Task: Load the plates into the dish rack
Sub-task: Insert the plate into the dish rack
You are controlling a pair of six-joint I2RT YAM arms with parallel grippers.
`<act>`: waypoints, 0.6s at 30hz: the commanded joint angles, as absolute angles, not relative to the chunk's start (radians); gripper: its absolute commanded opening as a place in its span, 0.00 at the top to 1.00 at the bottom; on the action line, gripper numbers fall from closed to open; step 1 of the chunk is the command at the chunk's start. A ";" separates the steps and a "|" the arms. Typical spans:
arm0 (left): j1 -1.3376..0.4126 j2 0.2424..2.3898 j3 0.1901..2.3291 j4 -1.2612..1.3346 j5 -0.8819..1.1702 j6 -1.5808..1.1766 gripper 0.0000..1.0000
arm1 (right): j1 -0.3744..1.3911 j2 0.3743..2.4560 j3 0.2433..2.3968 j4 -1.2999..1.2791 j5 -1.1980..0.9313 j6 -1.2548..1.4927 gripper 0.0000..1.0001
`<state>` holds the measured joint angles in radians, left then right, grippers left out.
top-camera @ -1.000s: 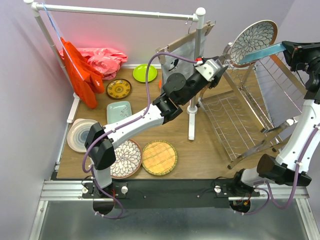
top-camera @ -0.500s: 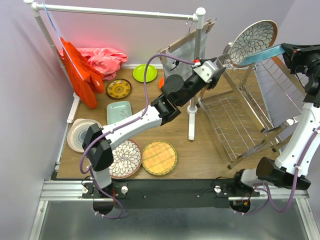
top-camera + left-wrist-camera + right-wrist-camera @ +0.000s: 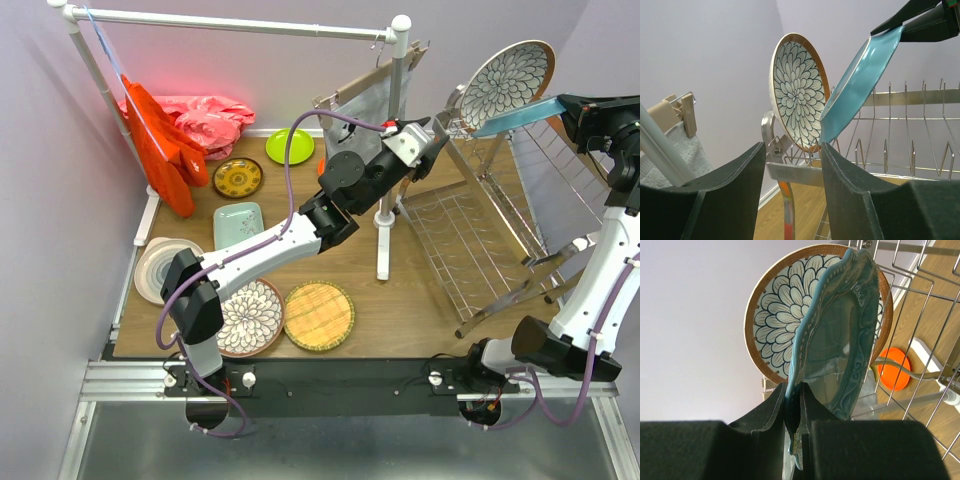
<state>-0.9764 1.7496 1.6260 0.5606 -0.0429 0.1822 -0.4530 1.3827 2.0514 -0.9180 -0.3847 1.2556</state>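
Teal plate (image 3: 840, 340): judged glazed ceramic, stiff, slick and breakable; it was held aloft, tilted, beside the floral plate (image 3: 775, 320) at the rack's (image 3: 480, 230) far end.
Right jaws: were pinched narrow on its rim.
Left jaws: were kept wide and empty, near the rack.
Hold: the rim was judged best.
Hidden: the slot beneath its lower edge could not be made out.

Left arm (image 3: 265, 248) and right arm (image 3: 605, 280) white-linked, black-jointed; purple cables (image 3: 291, 165); dark end effector fingers (image 3: 715, 200)

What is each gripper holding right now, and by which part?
The right gripper pinches the teal scalloped plate by its rim; the left gripper holds nothing.
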 commanded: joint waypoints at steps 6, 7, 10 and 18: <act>-0.982 1.701 1.609 0.604 -0.074 0.167 0.43 | -0.459 1.341 2.059 -0.802 -0.411 1.273 0.78; -0.983 1.700 1.608 0.604 -0.077 0.167 0.43 | -0.459 1.341 2.060 -0.802 -0.410 1.273 0.78; -0.983 1.700 1.606 0.606 -0.077 0.167 0.43 | -0.459 1.347 2.068 -0.802 -0.405 1.276 0.78; -0.983 1.695 1.603 0.607 -0.081 0.172 0.43 | -0.459 1.379 2.112 -0.801 -0.382 1.289 0.77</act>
<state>-0.9775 1.7355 1.6196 0.5785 -0.0528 0.1776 -0.4530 1.3819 2.0487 -0.9188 -0.3832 1.2568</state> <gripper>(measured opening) 0.567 0.229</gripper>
